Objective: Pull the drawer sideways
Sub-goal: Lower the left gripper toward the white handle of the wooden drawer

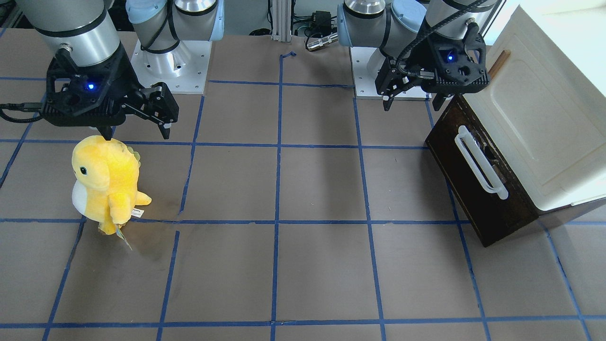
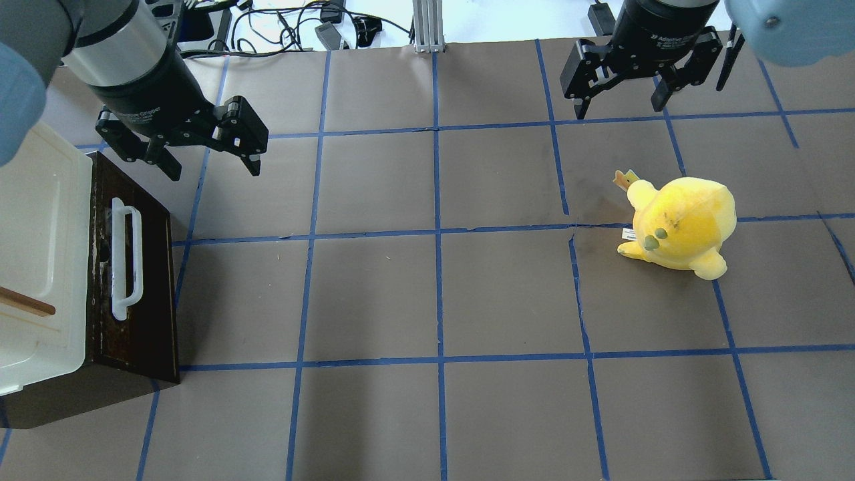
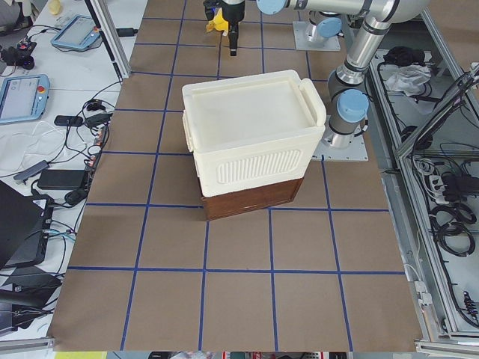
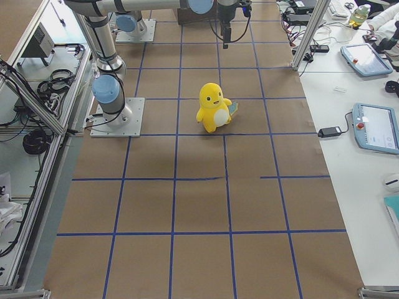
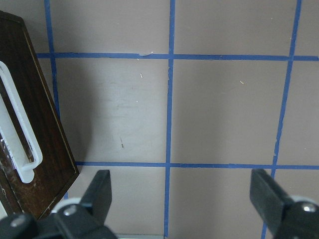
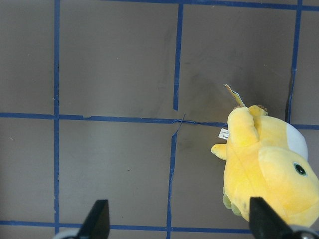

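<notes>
Brown paper crossed by blue tape lines covered the desk (image 2: 441, 294). At its end on the robot's left stood a cream cabinet (image 2: 40, 234) with a small brown wooden handle (image 2: 27, 302) on its upper panel. The drawer (image 2: 143, 294) sat at the cabinet's base, its dark brown front facing the middle of the desk and its long white bar handle (image 2: 125, 257) running along that front. The left gripper (image 2: 210, 167) hung above the desk near the drawer's far corner, touching nothing, its fingers (image 5: 99, 191) spread wide and empty. The right gripper (image 2: 619, 110) hovered over the other half with its fingers (image 6: 97, 219) likewise apart and holding nothing. A yellow plush dinosaur (image 2: 681, 224) stood upright on the desk near it.
</notes>
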Tool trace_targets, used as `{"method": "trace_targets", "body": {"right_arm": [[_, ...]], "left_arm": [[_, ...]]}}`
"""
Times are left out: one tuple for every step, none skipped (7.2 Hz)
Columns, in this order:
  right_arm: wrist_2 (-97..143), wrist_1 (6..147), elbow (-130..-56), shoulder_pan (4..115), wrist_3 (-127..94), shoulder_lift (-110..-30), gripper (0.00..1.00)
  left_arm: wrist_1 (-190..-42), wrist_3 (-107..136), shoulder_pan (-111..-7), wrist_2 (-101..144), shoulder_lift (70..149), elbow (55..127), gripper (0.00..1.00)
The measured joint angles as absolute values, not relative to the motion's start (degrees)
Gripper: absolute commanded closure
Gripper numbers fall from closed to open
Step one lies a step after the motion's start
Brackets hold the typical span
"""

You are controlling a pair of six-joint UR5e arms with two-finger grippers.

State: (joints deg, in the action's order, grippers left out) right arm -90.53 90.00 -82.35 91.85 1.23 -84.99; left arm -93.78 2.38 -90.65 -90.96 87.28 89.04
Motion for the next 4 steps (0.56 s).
{"method": "trace_targets", "body": {"right_arm": [[-90.53,90.0,-82.35,91.85,1.23,-84.99,0.0],[-90.53,90.0,-82.35,91.85,1.23,-84.99,0.0],[-90.53,90.0,-82.35,91.84,1.23,-84.99,0.0],[-90.53,90.0,-82.35,91.85,1.23,-84.99,0.0]], "left_arm": [[-93.76,2.37,-90.57,-90.97,87.31,89.04,0.0],[-93.65,2.26,-90.48,-90.97,87.34,89.03,0.0],[-93.52,2.08,-90.43,-90.95,87.25,89.03,0.0],[-93.46,1.99,-90.43,-90.91,87.11,89.03,0.0]]}}
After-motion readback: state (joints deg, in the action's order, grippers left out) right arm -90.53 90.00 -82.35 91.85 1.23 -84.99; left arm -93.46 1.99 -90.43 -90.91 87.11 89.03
